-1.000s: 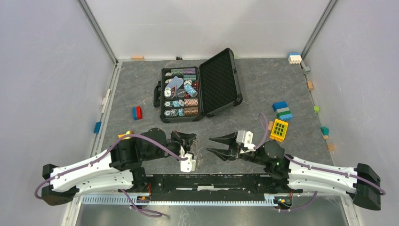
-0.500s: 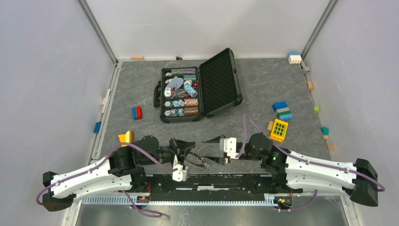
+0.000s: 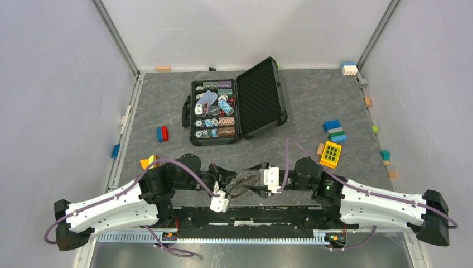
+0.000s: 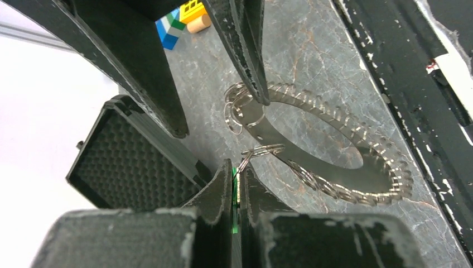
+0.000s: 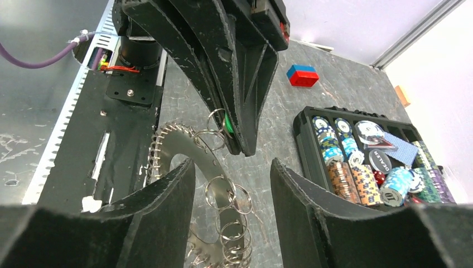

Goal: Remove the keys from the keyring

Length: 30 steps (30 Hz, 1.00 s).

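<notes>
Your left pincer (image 4: 235,168) is clamped tight on the bright green tag (image 5: 226,124) of one key. Your right pincer (image 5: 233,167) stands about half open, straddling the small split rings (image 5: 220,192) and gripping nothing. The large silver metal keyring (image 4: 290,142) with its fanned grey metal split rings hangs above the grey stone-look worktop (image 4: 312,44) between the two pincers. Hold the tag steady and pin the hoop beside that key before twisting it off.

Many small silver-grey metal split rings lie fanned like saw teeth around a large thin silver metal keyring (image 4: 385,159). The hoop hangs above the grey table (image 4: 312,44), at the middle of its near edge. At its left side one key's bright green tag (image 4: 235,207) is pinched in the closed left end effector (image 4: 237,174), lifted off the fan.
</notes>
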### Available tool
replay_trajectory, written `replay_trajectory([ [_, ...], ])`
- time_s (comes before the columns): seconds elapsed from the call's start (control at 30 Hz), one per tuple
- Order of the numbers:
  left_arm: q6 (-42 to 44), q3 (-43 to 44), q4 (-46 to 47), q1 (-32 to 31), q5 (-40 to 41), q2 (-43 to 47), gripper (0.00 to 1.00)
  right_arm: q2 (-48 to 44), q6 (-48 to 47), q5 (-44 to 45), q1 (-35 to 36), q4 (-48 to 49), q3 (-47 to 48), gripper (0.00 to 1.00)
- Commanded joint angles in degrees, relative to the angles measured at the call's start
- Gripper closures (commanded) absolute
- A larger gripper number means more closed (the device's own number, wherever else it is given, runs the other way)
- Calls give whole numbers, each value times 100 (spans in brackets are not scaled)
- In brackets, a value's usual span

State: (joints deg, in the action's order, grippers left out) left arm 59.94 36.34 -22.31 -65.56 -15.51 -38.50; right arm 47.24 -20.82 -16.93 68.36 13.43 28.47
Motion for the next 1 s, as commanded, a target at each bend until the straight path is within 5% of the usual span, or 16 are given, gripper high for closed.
replay_trajectory([
  [0.0,235,574,-199,186,-685,-381,98,-537,-42,220,-7,-295,-37,43],
  [0.33,-76,2085,-2036,185,-448,-2070,98,-1637,668,1794,-7,-410,-750,45],
  [0.7,-109,3384,-3430,-937,2217,-3247,98,-2186,1070,1824,-8,-492,-1062,45],
  [0.97,739,3371,-3214,-956,2798,-3208,98,-2507,966,1301,-7,-684,-1175,45],
])
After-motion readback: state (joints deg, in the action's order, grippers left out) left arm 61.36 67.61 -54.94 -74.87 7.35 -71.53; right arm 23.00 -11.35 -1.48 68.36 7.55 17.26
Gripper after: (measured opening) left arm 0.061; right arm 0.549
